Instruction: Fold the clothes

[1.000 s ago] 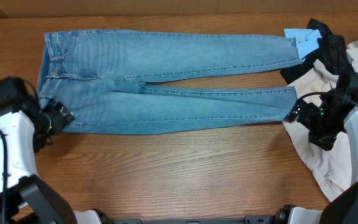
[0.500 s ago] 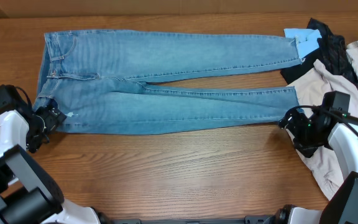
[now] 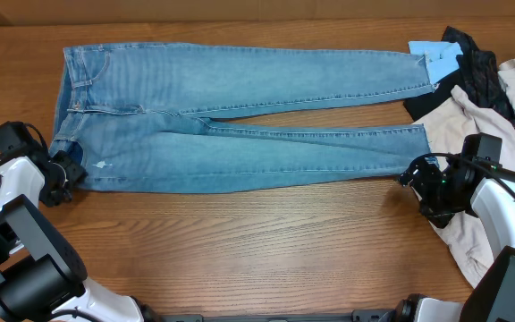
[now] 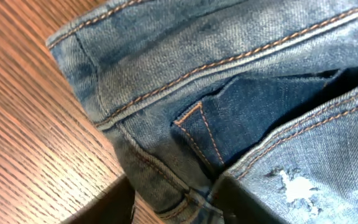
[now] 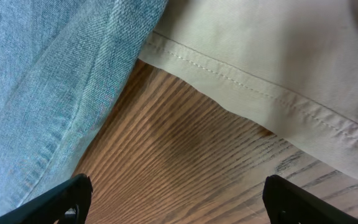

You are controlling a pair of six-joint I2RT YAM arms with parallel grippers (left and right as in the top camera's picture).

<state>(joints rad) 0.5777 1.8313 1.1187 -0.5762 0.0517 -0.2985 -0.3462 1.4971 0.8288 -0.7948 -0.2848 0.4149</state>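
The light-blue jeans [image 3: 240,116] lie flat across the table, waist to the left and both legs running right. My left gripper [image 3: 68,170] sits at the lower-left waist corner. In the left wrist view the stitched waistband [image 4: 229,81] fills the picture, and the left gripper [image 4: 173,208] is closing on its folded edge. My right gripper [image 3: 411,174] hovers just off the frayed hem of the near leg. In the right wrist view it [image 5: 182,205] stands open over bare wood, with the hem [image 5: 42,93] to its left.
A large beige garment [image 3: 459,237] lies at the right edge under my right arm, its seamed border [image 5: 278,50] close to the open fingers. A black garment [image 3: 477,72] and a small bright-blue cloth [image 3: 438,58] sit at the far right by the upper leg's hem.
The left gripper has narrowed from wide open onto the waistband corner. The right arm came down to the near leg's hem, then held still.
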